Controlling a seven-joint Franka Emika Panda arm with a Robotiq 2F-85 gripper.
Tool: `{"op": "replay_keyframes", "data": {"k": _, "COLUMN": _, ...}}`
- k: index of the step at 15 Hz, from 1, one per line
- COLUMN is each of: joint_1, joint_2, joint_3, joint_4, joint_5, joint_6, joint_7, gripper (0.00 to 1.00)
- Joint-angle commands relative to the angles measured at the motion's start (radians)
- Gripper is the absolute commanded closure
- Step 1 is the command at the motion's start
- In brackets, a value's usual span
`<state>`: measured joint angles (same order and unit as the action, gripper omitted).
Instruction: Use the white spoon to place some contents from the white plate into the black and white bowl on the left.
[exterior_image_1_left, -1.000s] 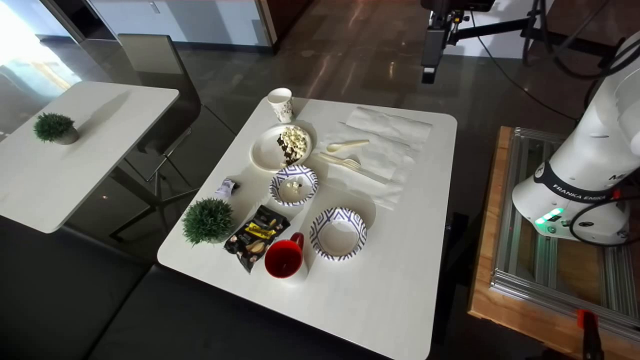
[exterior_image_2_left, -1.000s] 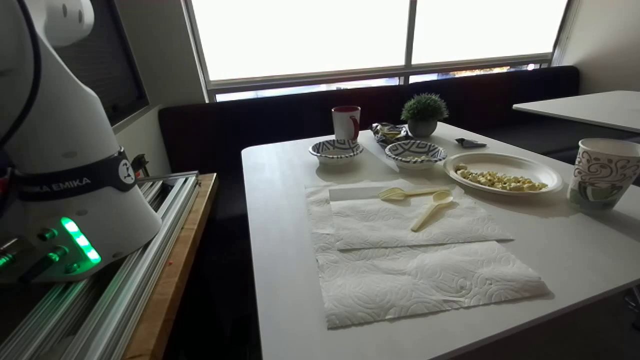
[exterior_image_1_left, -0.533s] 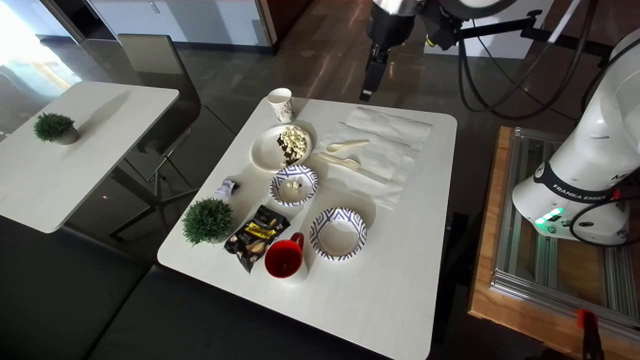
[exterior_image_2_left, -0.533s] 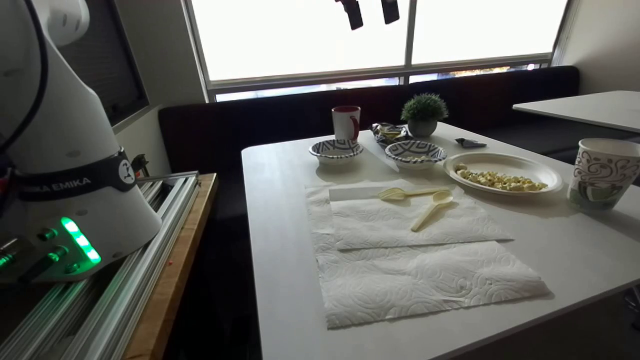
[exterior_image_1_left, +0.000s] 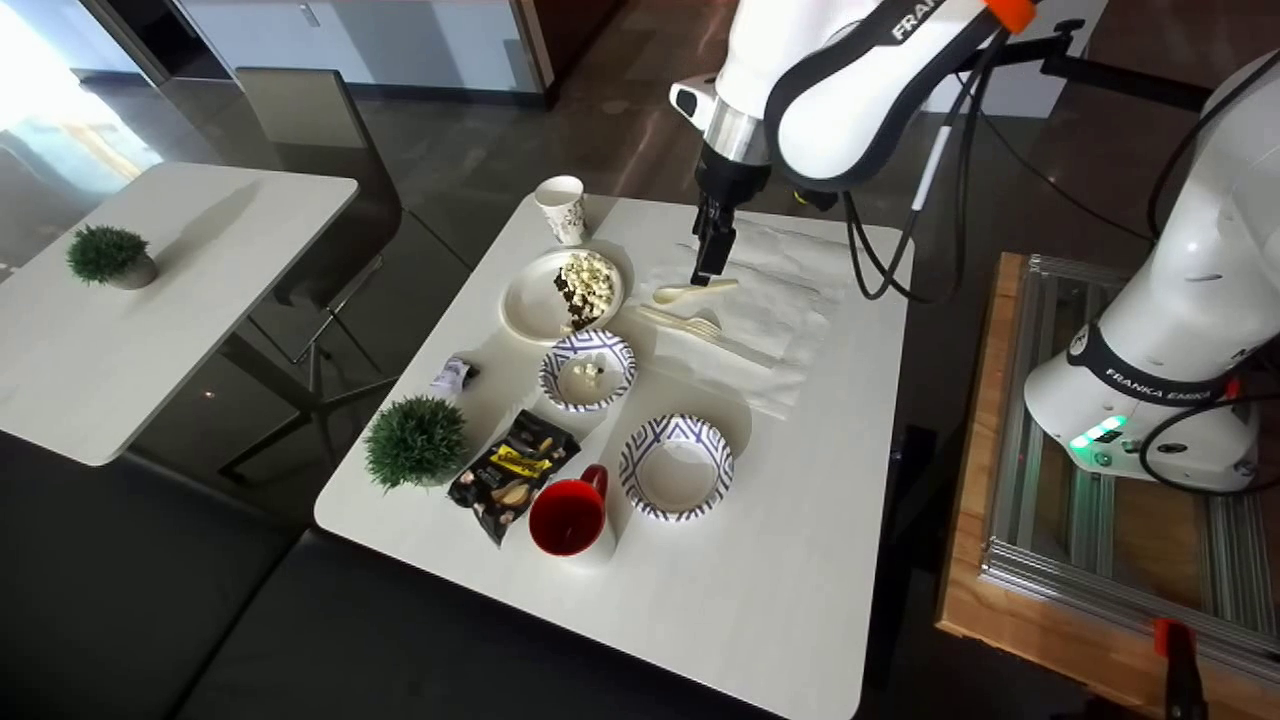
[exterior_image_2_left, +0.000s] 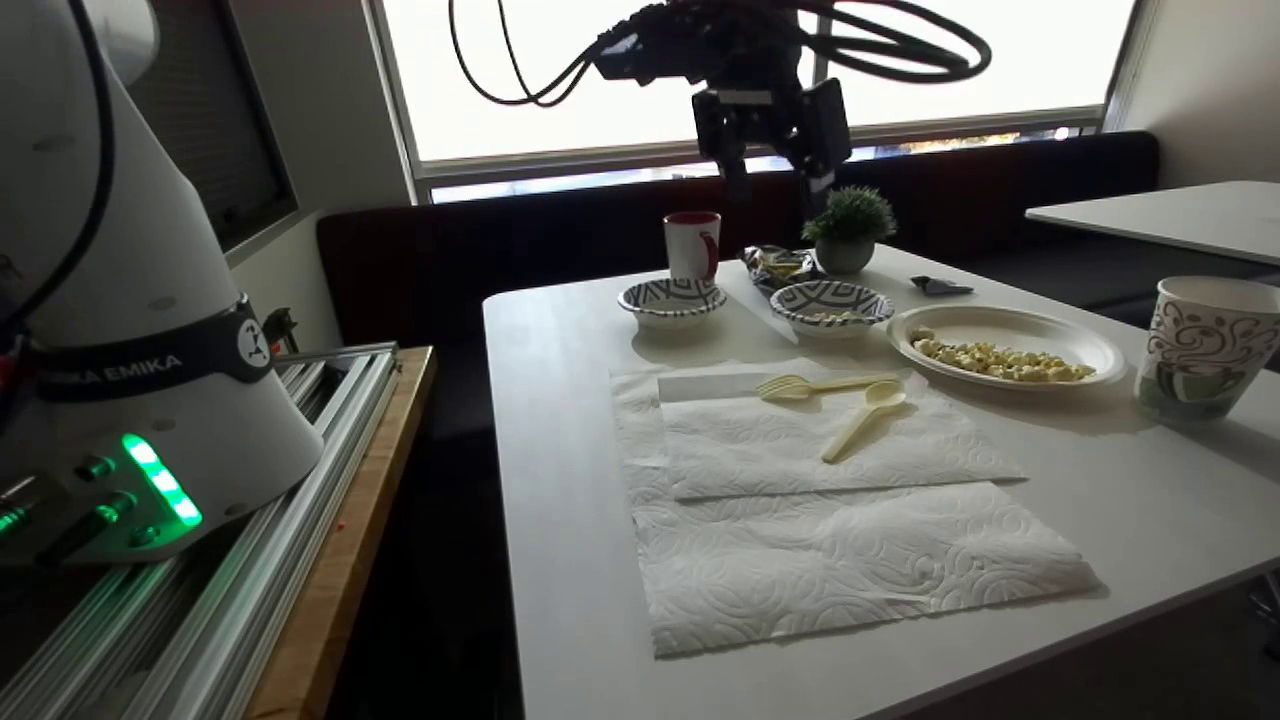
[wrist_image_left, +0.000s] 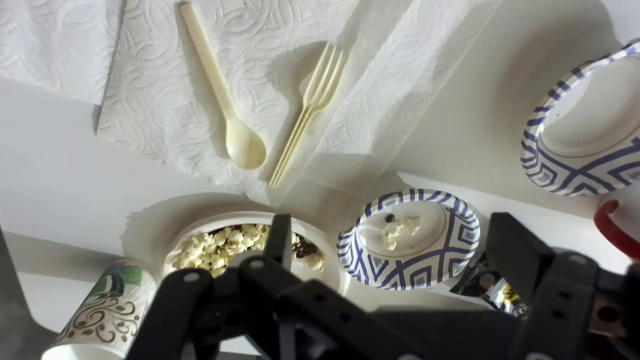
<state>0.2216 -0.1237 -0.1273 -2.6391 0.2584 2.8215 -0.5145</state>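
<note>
End effector (wrist_image_left: 392, 227) now lower, jaws apart, spoon (wrist_image_left: 224, 100) on paper towel (wrist_image_left: 155, 110).

The spoon (wrist_image_left: 223, 97) looks like smooth plastic with a soft sheen, and the fork (wrist_image_left: 308, 111) too. The paper towel (wrist_image_left: 155, 95) is matt, embossed and rough. The plate (exterior_image_1_left: 535, 300) and the patterned bowls (wrist_image_left: 420, 270) appear to be of smooth paper. The popcorn (wrist_image_left: 235, 241) looks lumpy. The tabletop (exterior_image_1_left: 780, 560) is smooth, the floor (exterior_image_1_left: 640, 130) polished and glossy.
</note>
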Motion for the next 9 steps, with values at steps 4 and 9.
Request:
{"op": "replay_keyframes", "data": {"k": 4, "joint_1": 0.003, "joint_2": 0.206, "joint_3": -0.051, "joint_4": 0.116, "joint_5": 0.202, "joint_6": 0.058, "joint_7": -0.244, "gripper": 0.00}}
{"op": "replay_keyframes", "data": {"k": 9, "joint_1": -0.009, "joint_2": 0.243, "joint_3": -0.056, "joint_4": 0.116, "joint_5": 0.167, "joint_6": 0.104, "joint_7": -0.205, "gripper": 0.00}}
